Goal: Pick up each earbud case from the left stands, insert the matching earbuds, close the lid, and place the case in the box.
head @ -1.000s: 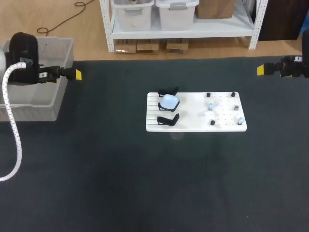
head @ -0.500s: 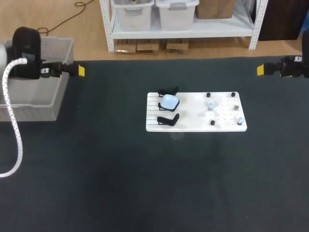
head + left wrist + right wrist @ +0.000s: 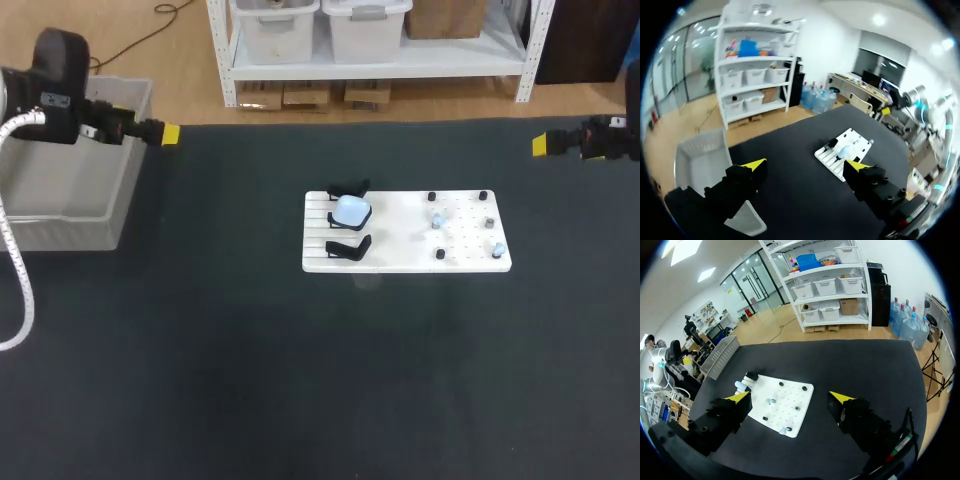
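Looked like pickup hadn't started: left gripper (image 3: 805, 165) sat beside the box (image 3: 128, 175), fingers apart, empty; right gripper (image 3: 790, 397) likewise spread. Blue case (image 3: 351, 210) waited well ahead on the board (image 3: 400, 215). Next, I'd guess: reach over, pinch it.

One case (image 3: 351, 210), one box (image 3: 62, 232), one board (image 3: 398, 235)

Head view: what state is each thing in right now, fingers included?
left gripper: fingers open, empty, beside the box.
right gripper: fingers open, empty, at the table's right edge.
earbud case: on the middle stand, lid looks shut.
stands: outer two empty.
earbuds: sitting apart on the white board, not in the case.
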You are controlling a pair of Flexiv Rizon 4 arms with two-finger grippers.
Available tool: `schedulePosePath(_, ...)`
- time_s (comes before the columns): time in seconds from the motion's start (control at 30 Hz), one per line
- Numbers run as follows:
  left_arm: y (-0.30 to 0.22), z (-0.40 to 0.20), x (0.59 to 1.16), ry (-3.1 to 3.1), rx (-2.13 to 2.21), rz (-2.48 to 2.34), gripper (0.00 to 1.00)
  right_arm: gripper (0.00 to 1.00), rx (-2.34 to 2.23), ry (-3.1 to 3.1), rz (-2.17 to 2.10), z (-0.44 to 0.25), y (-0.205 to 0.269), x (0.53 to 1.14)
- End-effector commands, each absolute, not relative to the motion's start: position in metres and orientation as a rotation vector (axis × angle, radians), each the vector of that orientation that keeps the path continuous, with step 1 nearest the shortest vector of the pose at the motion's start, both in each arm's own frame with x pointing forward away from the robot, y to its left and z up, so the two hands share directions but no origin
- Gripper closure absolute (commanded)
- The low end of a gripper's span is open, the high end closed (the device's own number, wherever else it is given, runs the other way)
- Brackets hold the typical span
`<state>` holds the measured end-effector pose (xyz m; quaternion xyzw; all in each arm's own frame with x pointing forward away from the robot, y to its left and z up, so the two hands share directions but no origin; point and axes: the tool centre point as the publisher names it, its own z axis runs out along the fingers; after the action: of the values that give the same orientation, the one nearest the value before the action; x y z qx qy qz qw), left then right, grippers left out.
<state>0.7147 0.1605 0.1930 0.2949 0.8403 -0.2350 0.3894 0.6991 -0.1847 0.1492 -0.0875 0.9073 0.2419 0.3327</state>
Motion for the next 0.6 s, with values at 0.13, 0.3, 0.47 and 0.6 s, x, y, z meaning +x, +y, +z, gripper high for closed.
schedulePosePath(0.13, 0.148, 0.202, 0.72, 2.005, 1.018, -0.673, 0.0, 0.0, -0.228, 2.371, 0.63, 0.15, -0.184, 0.699)
schedulePosePath(0.3, 0.133, 0.205, 0.723, 1.912, 1.186, -0.669, 0.0, 0.0, -0.228, 2.371, 0.63, 0.15, -0.184, 0.699)
schedulePosePath(0.47, 0.12, 0.203, 0.729, 1.818, 1.328, -0.707, 0.0, 0.0, -0.228, 2.371, 0.63, 0.15, -0.184, 0.699)
schedulePosePath(0.6, 0.112, 0.2, 0.734, 1.752, 1.423, -0.753, 0.0, 0.0, -0.228, 2.371, 0.63, 0.15, -0.184, 0.699)
